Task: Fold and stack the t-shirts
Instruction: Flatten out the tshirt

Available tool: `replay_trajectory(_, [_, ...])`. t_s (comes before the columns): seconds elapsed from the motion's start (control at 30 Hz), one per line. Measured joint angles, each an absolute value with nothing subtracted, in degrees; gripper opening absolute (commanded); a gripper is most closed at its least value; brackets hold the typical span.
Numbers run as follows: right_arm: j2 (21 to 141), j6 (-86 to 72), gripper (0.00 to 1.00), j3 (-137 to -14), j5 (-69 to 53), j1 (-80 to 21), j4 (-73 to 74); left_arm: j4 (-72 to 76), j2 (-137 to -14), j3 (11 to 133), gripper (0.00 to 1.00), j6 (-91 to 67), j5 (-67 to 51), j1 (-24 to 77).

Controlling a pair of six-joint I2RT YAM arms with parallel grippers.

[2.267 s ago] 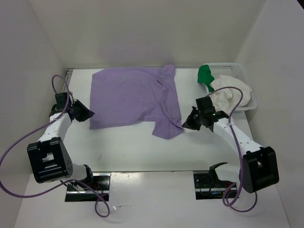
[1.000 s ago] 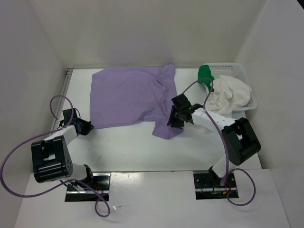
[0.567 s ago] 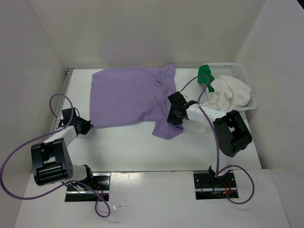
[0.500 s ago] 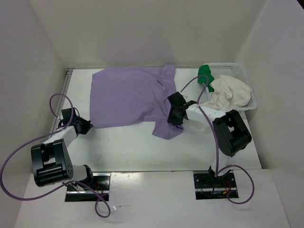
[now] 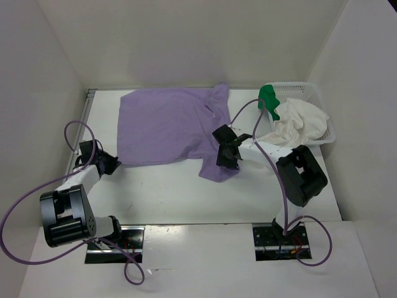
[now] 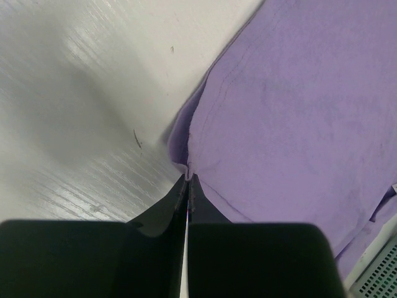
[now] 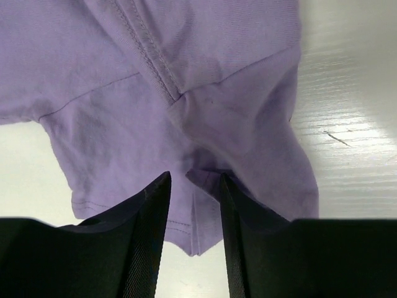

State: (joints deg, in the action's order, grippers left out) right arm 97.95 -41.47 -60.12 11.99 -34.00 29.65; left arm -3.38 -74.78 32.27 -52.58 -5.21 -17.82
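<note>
bright green cloth t-shirt (image 5: 268, 96) mostly buried under crumpled white cloth t-shirt (image 5: 304, 121), white plastic mesh basket (image 5: 298, 84) half covered, lavender purple cloth t-shirt (image 6: 291, 118) cropped in both wrist views

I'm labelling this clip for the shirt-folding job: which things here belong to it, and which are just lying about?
Belong to the job: purple shirt, spread on the table; white shirt and green shirt, bundled in the basket.

Just lying about: the basket itself; the table.

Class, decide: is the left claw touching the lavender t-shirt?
Touching. The left wrist view shows the left claw shut, pinching the lavender t-shirt at its corner.
</note>
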Motion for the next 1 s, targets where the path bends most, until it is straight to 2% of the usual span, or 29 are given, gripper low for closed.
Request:
replay_trajectory(0.13, [98.5, -41.8, 0.43, -60.1, 12.2, -34.0, 29.6, -3.5, -74.8, 32.3, 0.00, -52.4, -5.3, -17.8])
replay_trajectory(0.2, [99.1, -42.1, 0.36, -60.1, 12.6, -34.0, 29.5, -3.7, -74.8, 32.7, 0.00, -52.3, -5.3, -17.8])
replay_trajectory(0.3, [100.2, -42.4, 0.18, -60.2, 13.3, -34.0, 29.5, -3.8, -74.8, 33.3, 0.00, -52.2, -5.3, -17.4])
replay_trajectory(0.43, [101.1, -42.3, 0.05, -61.5, 13.8, -34.0, 29.6, -3.9, -74.8, 33.6, 0.00, -51.5, -5.5, -17.3])
replay_trajectory(0.53, [99.7, -42.3, 0.01, -61.6, 13.9, -34.0, 30.4, -4.4, -74.8, 34.6, 0.00, -50.9, -6.0, -17.3])
replay_trajectory(0.63, [94.6, -42.1, 0.01, -61.5, 14.0, -34.0, 33.1, -5.1, -75.0, 36.5, 0.00, -50.5, -6.7, -17.2])
replay_trajectory(0.83, [73.5, -41.1, 0.01, -63.2, 13.1, -32.2, 40.2, -9.2, -74.4, 42.8, 0.00, -48.6, -9.6, -17.2])
replay_trajectory(0.9, [68.5, -40.7, 0.01, -67.9, 13.2, -31.1, 43.5, -11.6, -73.1, 45.9, 0.00, -48.2, -11.0, -17.2])
replay_trajectory(1.0, [67.5, -39.6, 0.01, -81.9, 14.4, -30.0, 48.1, -15.2, -70.4, 53.4, 0.00, -48.2, -13.1, -17.1])
